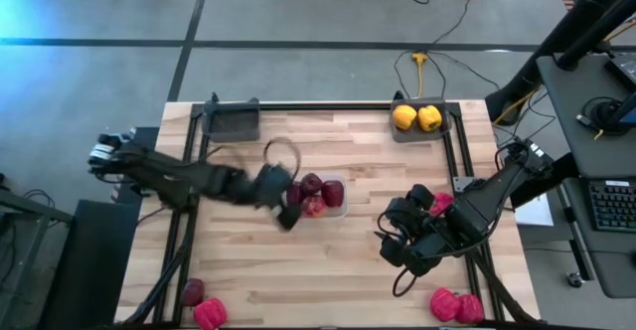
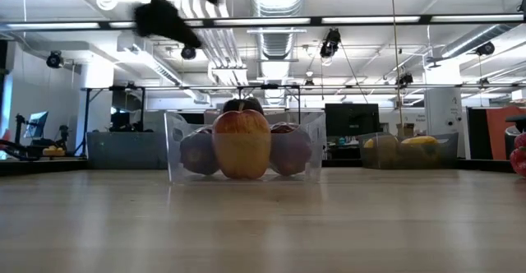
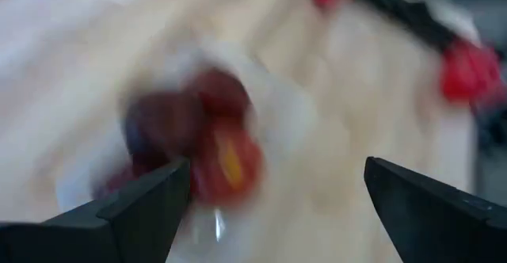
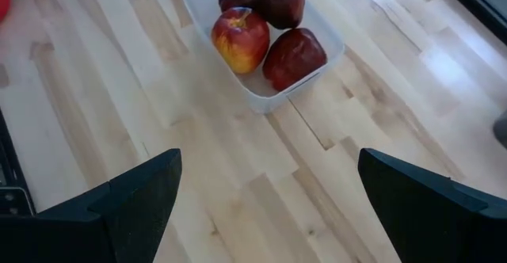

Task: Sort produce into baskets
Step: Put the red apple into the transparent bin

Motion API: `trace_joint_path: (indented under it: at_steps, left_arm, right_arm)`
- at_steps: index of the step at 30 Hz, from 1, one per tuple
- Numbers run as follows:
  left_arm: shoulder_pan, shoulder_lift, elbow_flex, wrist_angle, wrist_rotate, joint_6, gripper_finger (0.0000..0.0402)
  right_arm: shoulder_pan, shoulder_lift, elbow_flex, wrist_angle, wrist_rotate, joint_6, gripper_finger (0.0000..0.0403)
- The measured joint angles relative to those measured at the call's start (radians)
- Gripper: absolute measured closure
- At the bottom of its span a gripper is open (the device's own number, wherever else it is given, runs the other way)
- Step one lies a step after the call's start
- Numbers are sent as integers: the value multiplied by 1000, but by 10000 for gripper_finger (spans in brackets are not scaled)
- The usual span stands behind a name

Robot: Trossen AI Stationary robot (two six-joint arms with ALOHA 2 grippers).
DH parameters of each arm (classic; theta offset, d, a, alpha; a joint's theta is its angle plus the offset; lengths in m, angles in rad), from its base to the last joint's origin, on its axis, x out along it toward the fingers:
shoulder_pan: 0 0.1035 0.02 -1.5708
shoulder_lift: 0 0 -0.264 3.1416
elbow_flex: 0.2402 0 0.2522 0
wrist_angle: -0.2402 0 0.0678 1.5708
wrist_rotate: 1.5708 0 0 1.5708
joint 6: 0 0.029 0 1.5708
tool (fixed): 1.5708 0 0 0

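Note:
A clear plastic container (image 1: 338, 208) at the table's middle holds several dark red apples (image 1: 313, 194); it also shows in the right wrist view (image 4: 255, 101) and the low view (image 2: 316, 145). My left gripper (image 1: 288, 212) is open and empty, raised beside the container's left side; it also shows in the low view (image 2: 164, 14). My right gripper (image 1: 391, 243) is open and empty, to the right of the container. Two yellow peppers (image 1: 417, 118) lie in a grey tray (image 1: 397, 133) at the far right. A second grey tray (image 1: 232, 123) stands at the far left.
An apple (image 1: 193, 291) and a red pepper (image 1: 210, 313) lie at the near left corner. Two red peppers (image 1: 454, 305) lie at the near right, and another (image 1: 441, 203) lies behind my right arm. Bare wood lies between the container and the near edge.

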State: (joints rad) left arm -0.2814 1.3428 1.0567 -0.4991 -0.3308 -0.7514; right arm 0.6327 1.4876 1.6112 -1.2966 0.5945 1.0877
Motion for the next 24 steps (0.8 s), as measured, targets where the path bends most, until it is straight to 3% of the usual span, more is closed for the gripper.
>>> trace_joint_path:
  at_steps: [6,12,17,24]
  left_arm:
    - [-252,-15,-2,-418,194,-377,43]
    - [-384,66,-3,-554,443,-786,42]
    - [-417,154,-4,-561,661,-840,42]
    - [-424,253,-21,-564,897,-727,47]
  right_arm:
    - [-23,0,0,4,28,-68,28]
    - [-48,1,-1,46,37,-152,28]
    - [-56,1,-2,97,36,-217,28]
    - [-56,1,-5,106,36,-243,28]
